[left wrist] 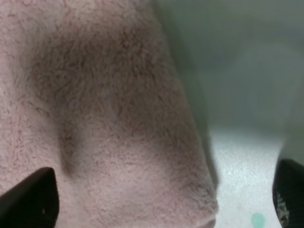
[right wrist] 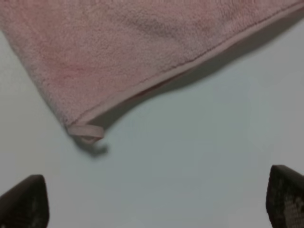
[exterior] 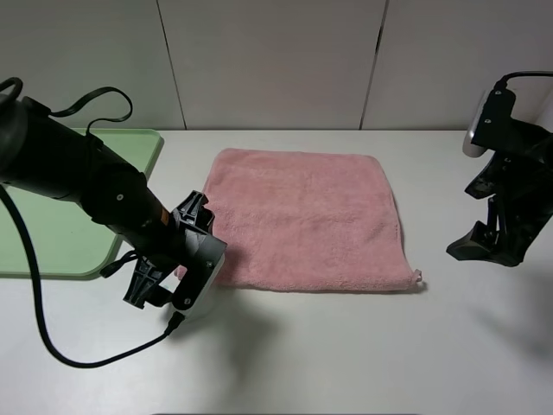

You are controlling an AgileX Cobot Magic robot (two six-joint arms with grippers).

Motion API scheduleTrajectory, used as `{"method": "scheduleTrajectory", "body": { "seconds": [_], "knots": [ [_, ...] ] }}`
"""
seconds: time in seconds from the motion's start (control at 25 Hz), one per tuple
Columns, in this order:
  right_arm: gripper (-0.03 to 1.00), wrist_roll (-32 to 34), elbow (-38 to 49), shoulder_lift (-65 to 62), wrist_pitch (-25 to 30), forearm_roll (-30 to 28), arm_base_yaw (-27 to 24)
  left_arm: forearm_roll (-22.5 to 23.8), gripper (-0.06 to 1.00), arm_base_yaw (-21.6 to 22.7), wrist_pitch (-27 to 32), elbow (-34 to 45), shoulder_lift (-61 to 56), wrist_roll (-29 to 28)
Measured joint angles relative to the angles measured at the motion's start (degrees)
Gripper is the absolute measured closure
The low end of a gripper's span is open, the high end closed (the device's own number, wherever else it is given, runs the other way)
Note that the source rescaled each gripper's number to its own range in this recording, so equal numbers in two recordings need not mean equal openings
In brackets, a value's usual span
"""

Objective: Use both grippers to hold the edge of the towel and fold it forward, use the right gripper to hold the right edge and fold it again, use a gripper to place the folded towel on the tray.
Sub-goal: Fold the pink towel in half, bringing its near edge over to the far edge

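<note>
Folded fluffy pink terry towel (exterior: pixel 307 216) lies flat mid-surface (exterior: pixel 346 354), right of the light-green plastic tray (exterior: pixel 52 233). Black left end effector (exterior: pixel 168 294) is spread wide over the towel's near-left corner and holds nothing. Black right end effector (exterior: pixel 492 246) is spread wide, empty, apart from the towel.

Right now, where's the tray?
In the high view the tray lies at far left, left of the towel, partly hidden behind the left arm.

Towel (exterior: pixel 302 212) is plain fluffy pink, tray (exterior: pixel 52 238) is light green, tabletop (exterior: pixel 346 354) is white, left end effector (left wrist: pixel 159 197) and right end effector (right wrist: pixel 155 199) are both black.
</note>
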Motion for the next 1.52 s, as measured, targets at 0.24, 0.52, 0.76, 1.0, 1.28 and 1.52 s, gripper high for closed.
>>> {"method": "scheduleTrajectory", "body": {
  "seconds": [0.24,0.52,0.76,1.0,1.28,1.52],
  "knots": [
    [-0.03,-9.04,0.00,0.00,0.00,6.29,0.00,0.11,0.05,0.00,0.00,0.00,0.00,0.00],
    [-0.03,-16.74,-0.04,0.81,-1.35,10.12,5.89,0.11,0.05,0.00,-0.07,0.00,0.00,0.00],
    [-0.03,-18.16,-0.04,6.94,-5.03,10.89,12.54,0.11,0.05,0.00,-0.01,0.00,0.00,0.00],
    [-0.03,-18.16,-0.04,13.47,-7.40,10.96,13.15,0.11,0.05,0.00,0.21,-0.07,0.06,0.00],
    [-0.03,-18.16,-0.11,19.31,-10.93,10.76,13.15,0.11,0.05,0.00,0.21,-0.07,0.06,0.00],
    [-0.03,-18.16,-0.11,22.11,-13.30,10.71,13.15,0.11,0.05,0.00,0.21,-0.09,0.06,0.00]
  ]
}}
